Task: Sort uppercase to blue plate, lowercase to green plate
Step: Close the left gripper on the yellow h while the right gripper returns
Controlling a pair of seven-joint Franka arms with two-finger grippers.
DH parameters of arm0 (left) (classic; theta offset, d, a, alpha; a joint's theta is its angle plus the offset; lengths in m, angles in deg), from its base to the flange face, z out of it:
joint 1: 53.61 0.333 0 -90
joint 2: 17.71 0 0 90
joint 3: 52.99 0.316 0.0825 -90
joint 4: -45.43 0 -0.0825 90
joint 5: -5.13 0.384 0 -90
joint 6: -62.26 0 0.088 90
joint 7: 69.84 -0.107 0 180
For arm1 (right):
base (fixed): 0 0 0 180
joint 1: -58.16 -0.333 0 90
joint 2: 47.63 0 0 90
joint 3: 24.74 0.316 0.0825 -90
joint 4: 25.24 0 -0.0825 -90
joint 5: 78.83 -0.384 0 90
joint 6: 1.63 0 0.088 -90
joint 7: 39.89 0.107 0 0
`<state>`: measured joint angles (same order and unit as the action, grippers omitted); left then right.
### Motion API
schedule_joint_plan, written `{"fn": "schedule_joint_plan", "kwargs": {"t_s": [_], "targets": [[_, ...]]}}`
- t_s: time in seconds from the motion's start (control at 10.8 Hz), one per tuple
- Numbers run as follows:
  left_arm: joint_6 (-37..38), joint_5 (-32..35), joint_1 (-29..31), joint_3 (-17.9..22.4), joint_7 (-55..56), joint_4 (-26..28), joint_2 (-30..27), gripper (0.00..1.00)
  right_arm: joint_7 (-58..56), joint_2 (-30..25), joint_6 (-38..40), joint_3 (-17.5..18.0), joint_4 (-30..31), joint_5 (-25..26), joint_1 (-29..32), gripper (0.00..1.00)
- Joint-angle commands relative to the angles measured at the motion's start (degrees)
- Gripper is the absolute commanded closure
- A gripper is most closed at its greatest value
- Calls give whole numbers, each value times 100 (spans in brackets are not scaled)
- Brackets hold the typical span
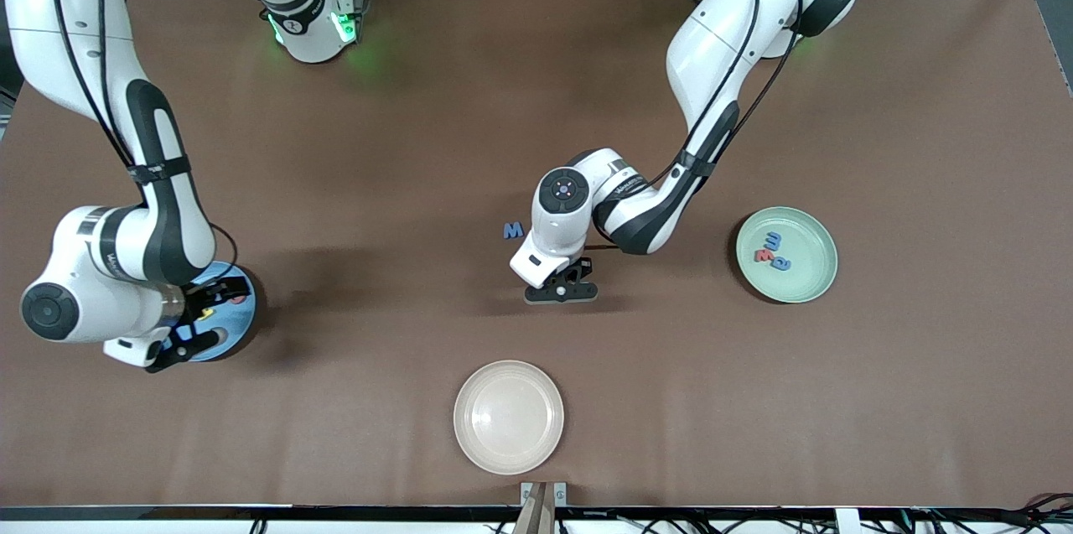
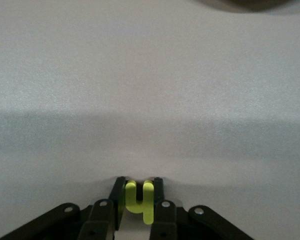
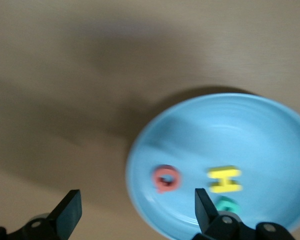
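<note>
My left gripper (image 1: 560, 291) is low at the table's middle, shut on the yellow lowercase h (image 2: 140, 200), which sits squeezed between its fingers (image 2: 118, 194). The blue uppercase M (image 1: 513, 230) lies on the table just beside that arm's wrist. The green plate (image 1: 796, 292) holds a blue m (image 1: 777, 241), a red w (image 1: 764, 254) and a blue a (image 1: 781, 263). My right gripper (image 3: 137, 212) hangs open over the edge of the blue plate (image 3: 230, 130), with nothing between its fingers. In that plate lie the red Q (image 3: 166, 178), yellow H (image 3: 225, 180) and teal R (image 3: 226, 204).
A cream-white plate (image 1: 509, 417) stands near the table's front edge, nearer to the front camera than the left gripper. The blue plate (image 1: 241, 318) sits at the right arm's end of the table, the green plate at the left arm's end.
</note>
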<state>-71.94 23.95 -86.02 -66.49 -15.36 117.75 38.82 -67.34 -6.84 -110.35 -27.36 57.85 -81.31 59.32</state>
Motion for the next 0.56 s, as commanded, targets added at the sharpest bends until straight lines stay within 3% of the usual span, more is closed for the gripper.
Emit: {"fn": "schedule_joint_plan", "kwargs": {"t_s": [0.0,0.28,0.47], "targets": [[-19,-63,-99,67,10,-87,112,87,475,-97,271,16,5,-227,-159,0],[218,-54,-72,67,10,-87,7,100,958,-141,377,25,5,-368,-484,0],[463,-36,-37,58,-16,-87,-98,100,1555,-325,456,25,93,-368,-844,0]]}}
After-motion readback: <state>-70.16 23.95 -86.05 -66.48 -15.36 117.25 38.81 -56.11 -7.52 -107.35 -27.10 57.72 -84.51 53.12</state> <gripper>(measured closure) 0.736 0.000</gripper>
